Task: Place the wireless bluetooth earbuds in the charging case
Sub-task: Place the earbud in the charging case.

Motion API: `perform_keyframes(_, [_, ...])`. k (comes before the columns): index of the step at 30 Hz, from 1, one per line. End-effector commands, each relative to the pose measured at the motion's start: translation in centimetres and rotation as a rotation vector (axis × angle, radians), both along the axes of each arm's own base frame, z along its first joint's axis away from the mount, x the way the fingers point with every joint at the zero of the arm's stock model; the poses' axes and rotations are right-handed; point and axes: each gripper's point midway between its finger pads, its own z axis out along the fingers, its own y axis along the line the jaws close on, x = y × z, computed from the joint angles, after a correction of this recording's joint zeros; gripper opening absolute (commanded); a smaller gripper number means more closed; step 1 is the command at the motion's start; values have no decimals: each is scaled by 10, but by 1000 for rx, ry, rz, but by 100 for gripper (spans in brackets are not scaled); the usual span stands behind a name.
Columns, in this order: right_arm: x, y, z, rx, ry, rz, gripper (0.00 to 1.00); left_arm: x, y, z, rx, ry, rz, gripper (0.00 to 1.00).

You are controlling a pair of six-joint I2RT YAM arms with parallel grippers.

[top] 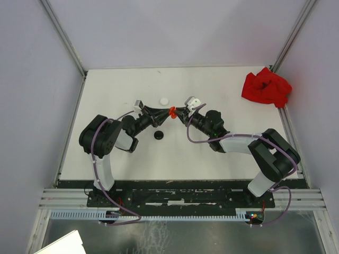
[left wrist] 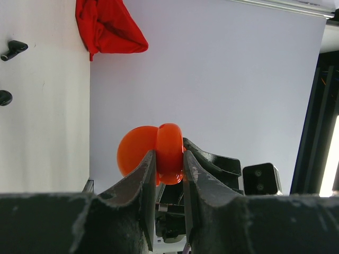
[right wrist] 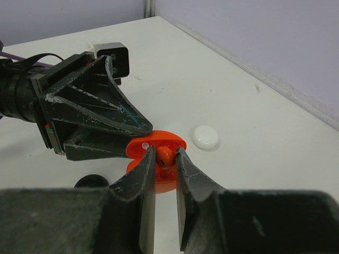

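One red earbud: pinched between the tips of my right fingers, directly over the lower half of the open charging case. I cannot tell whether it sits in its well or only touches it.
Charging case, place: red and round with its lid swung open. It is held between my two arms over the middle of the desk, where both sets of fingers meet tip to tip.
Right fingers: nearly together, with only the earbud's width between them, clamped on the earbud.
Left fingers: drawn in tight on the rim of the charging case, one on each face of it. The lid bulges out to one side in the left wrist view.
White case: a small closed round case lying on the desk just beyond the red one, apart from both sets of fingers.
Black case: small and round, on the desk near my left arm on the near side, touched by nothing.
Red cloth: crumpled in the far right corner of the desk, well apart from everything else.
Desk: white and matt, with a few faint marks.
Room: plain pale grey-lilac panels on three sides, with metal posts at the far corners.
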Motion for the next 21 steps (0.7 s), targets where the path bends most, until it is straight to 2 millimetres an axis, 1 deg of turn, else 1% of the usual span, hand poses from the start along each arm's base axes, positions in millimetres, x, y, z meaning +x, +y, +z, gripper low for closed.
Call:
perform_keyframes(1, [-6, 4, -1, 26, 11, 27, 16, -10, 5, 57, -121, -184, 1, 3])
perform_keyframes(3, [-7, 5, -1, 30, 16, 31, 24, -9, 5, 56, -121, -181, 2, 3])
perform_keyframes(5, [-8, 4, 1, 41, 19, 29, 37, -9, 5, 54, -120, -179, 1, 3])
perform_keyframes(7, [-9, 4, 7, 56, 10, 27, 43, -8, 4, 52, -117, -175, 1, 3])
perform_keyframes(8, [-9, 3, 11, 68, 3, 25, 49, -8, 4, 51, -115, -174, 0, 3])
perform_keyframes(9, [-9, 2, 17, 80, -6, 22, 52, -7, 4, 49, -113, -170, 0, 3])
perform_keyframes(13, [-9, -4, 48, 142, -43, -1, 58, -6, 4, 44, -108, -160, 2, 3])
perform_keyframes(16, [-5, -18, 82, 223, -84, -56, 64, -4, 3, 39, -101, -152, 3, 3])
perform_keyframes(17, [-4, -24, 91, 236, -90, -80, 66, -4, 3, 38, -101, -149, 3, 3])
perform_keyframes(19, [1, -33, 103, 228, -73, -132, 70, -3, 3, 34, -96, -143, 3, 3])
perform_keyframes(21, [7, -42, 108, 182, -19, -191, 72, -3, 2, 33, -96, -141, 2, 3])
